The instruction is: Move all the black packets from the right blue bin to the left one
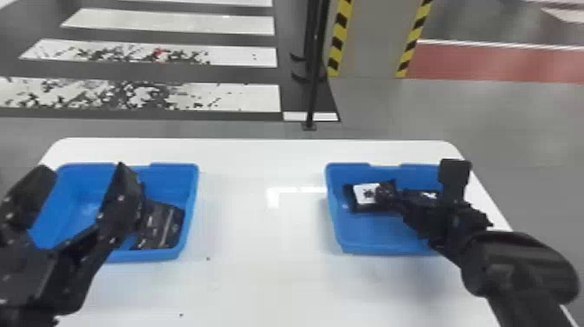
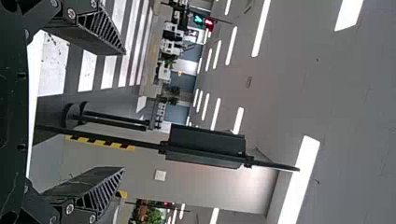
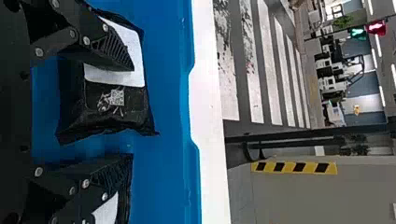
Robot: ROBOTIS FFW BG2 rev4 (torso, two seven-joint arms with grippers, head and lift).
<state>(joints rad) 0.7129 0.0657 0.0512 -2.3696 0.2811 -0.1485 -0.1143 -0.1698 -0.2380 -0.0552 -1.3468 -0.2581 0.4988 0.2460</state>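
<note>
White table here, crosswalk on the floor beyond — left claw wide, right claw partly open.

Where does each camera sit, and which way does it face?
Head view: on head, facing forward-down at left bin and right bin; left arm, right arm show.
Left wrist view: on left wrist, facing across the room; left hand shows.
Right wrist view: on right wrist, facing across the right bin; right hand shows.
Shared: head and right wrist views show a black packet.
</note>
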